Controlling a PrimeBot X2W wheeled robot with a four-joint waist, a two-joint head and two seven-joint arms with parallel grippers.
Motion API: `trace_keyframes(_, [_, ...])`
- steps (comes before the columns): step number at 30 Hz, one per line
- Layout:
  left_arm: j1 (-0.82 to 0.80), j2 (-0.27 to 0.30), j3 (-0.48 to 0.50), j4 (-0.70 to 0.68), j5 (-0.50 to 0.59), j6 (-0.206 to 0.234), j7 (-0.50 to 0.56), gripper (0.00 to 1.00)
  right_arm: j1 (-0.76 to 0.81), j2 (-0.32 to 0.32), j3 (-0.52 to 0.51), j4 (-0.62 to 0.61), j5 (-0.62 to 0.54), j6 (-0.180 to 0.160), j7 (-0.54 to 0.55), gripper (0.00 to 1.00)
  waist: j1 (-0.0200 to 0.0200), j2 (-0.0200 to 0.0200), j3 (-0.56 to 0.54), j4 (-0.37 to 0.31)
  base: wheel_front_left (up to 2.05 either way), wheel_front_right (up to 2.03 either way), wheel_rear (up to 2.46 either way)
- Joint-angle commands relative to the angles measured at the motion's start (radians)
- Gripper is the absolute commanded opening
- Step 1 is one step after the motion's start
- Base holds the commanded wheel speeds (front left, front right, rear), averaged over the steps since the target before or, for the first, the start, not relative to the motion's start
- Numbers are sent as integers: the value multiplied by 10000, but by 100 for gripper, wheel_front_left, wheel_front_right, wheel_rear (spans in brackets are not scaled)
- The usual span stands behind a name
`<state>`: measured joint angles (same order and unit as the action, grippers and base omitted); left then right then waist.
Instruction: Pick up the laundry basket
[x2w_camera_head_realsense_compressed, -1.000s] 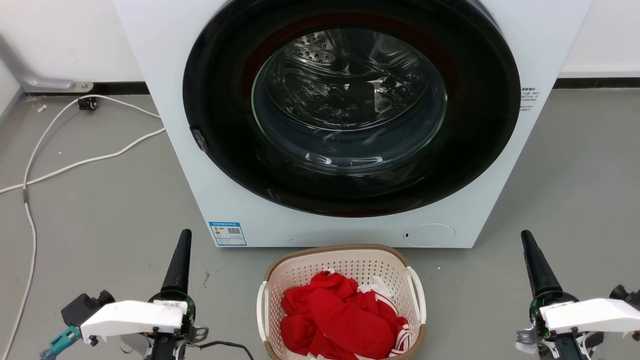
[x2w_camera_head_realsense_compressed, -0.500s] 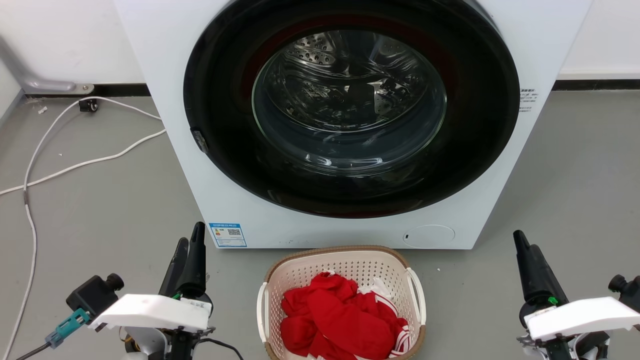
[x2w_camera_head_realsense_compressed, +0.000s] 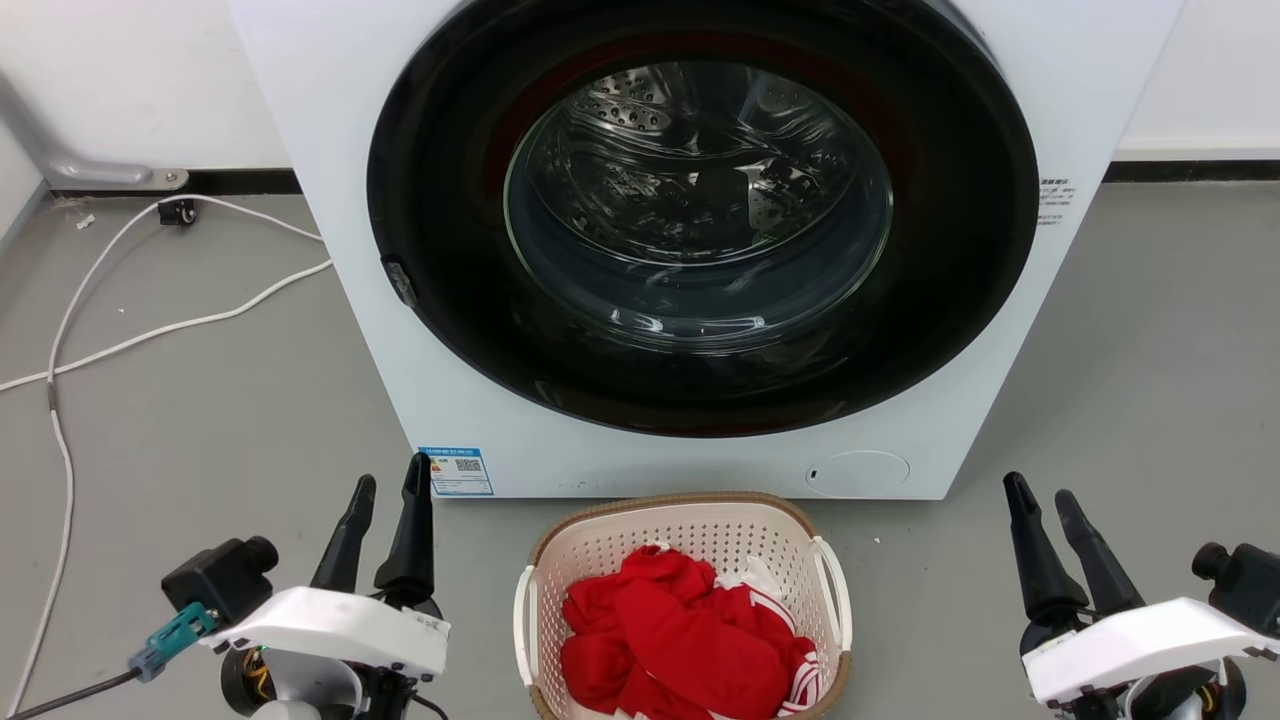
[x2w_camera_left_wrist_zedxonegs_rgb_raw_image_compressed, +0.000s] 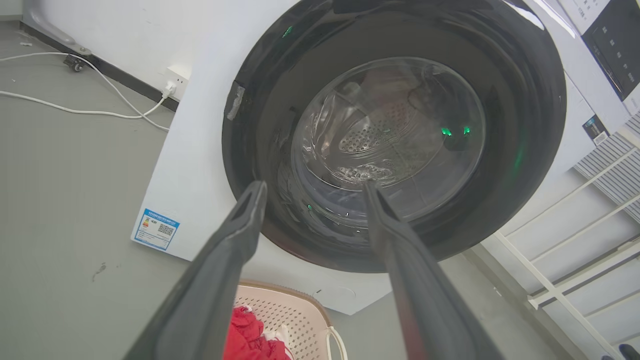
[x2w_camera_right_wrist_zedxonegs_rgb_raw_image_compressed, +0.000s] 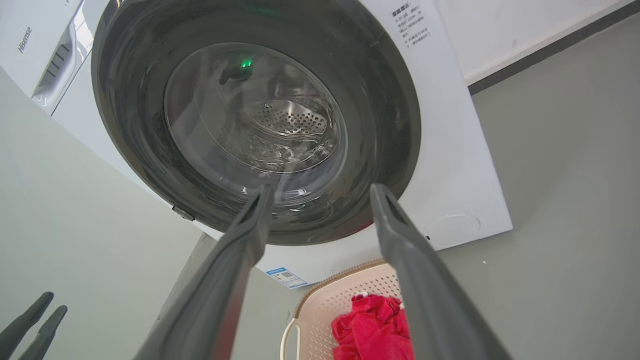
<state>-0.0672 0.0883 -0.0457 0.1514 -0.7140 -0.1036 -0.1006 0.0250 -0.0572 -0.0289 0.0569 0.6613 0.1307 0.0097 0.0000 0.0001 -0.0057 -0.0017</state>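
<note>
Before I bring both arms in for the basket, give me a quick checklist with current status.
1. Left gripper open: ok.
2. Right gripper open: ok.
3. Cream perforated plastic laundry basket upright on the grey floor: ok.
4. White left handle and white right handle uncovered: ok.
5. Red clothes inside the basket walls: ok on the visible sides; near edge is cut off, cannot tell.
6. Grippers at the handles: not ok, both stand apart from the basket.

Head view: cream perforated plastic laundry basket with brown rim (x2w_camera_head_realsense_compressed: 690, 520) was cropped at its near end by the bottom edge, and red crumpled garments (x2w_camera_head_realsense_compressed: 680, 640) hid its floor. Top of white front-loading washing machine (x2w_camera_head_realsense_compressed: 330, 150) was cropped. Print on blue rectangular sticker (x2w_camera_head_realsense_compressed: 461, 470) was unreadable.
</note>
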Motion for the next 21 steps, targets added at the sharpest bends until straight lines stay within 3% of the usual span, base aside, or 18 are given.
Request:
trace_keyframes(1, [-226,107,-41,-110,264,58,-69,100,-34,12,8,-227,-287,0,14,100,0,-1,-1,-1,0,0,0])
trace_keyframes(21, [-414,468,-539,113,2697,490,-608,100,359,38,-91,-892,-2814,0,298,100,0,-1,-23,-38,0,0,0])
